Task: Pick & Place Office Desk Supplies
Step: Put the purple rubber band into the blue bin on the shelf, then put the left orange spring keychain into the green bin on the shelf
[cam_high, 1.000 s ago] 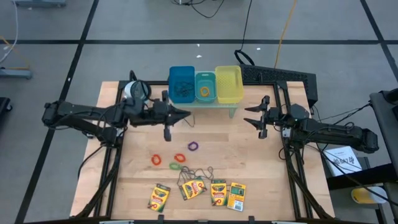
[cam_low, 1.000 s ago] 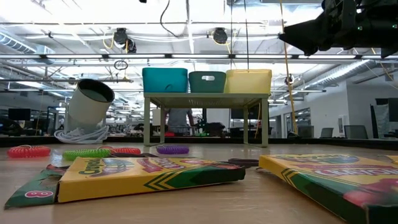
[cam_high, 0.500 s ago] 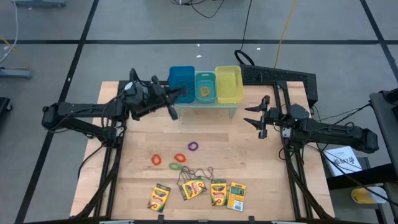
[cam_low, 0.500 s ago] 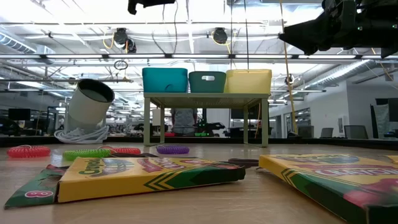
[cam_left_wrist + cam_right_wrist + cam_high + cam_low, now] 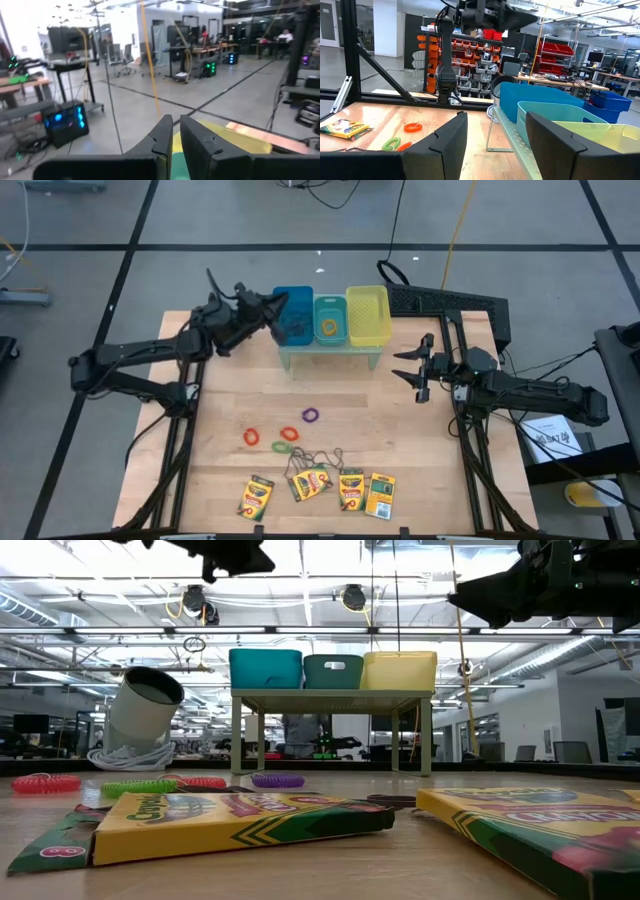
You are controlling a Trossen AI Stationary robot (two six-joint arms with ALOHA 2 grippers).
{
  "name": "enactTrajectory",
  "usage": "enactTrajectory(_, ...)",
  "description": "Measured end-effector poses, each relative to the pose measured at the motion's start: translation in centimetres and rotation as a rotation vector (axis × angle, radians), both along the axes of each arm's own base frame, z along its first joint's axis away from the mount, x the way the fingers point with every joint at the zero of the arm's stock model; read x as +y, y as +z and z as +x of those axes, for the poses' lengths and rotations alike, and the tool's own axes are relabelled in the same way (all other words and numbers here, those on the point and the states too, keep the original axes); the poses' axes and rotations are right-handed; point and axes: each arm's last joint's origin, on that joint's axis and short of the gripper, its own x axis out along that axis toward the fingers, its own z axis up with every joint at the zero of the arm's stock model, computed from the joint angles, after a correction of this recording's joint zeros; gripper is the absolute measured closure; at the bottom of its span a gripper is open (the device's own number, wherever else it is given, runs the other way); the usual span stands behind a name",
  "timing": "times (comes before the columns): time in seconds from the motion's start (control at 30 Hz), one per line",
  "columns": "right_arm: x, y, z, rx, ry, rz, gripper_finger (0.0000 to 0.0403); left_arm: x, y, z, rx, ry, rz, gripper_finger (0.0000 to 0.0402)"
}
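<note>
The left gripper (image 5: 277, 304) has swung up from the open boards and now hangs over the blue bin (image 5: 293, 317) at twelve o'clock. Its fingers (image 5: 165, 137) show only a narrow slit, and nothing can be seen between them; I cannot tell whether they are parting or clamped. My guess is a small item is being dropped into that bin.

The right gripper (image 5: 417, 369) waits at three o'clock, fingers spread and empty.

The bands (image 5: 288, 435) lie at the centre, with the crayon boxes (image 5: 315, 492) and wire loops (image 5: 320, 455) at six o'clock.

From above, the blue bin's dark contents and an orange ring (image 5: 328, 329) in the teal bin (image 5: 330, 320) show. The table-level view hides those, but shows the silver roll (image 5: 144, 717) tilted, which the overhead view does not.
</note>
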Motion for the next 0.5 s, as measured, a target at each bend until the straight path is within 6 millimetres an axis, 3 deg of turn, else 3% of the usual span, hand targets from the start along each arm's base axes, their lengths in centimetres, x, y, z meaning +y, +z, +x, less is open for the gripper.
enactTrajectory(0.27, 0.0, 0.0, 0.0, 0.000, 0.000, 0.000, 0.0209, 1.5, -2.1, 1.6, 0.075, 0.031, -0.033, 0.0381)
enactTrajectory(0.5, 0.0, 0.0, 0.0, 0.000, 0.000, 0.000, 0.0209, 1.4, -2.5, 2.0, 0.085, 0.022, -0.036, 0.0398)
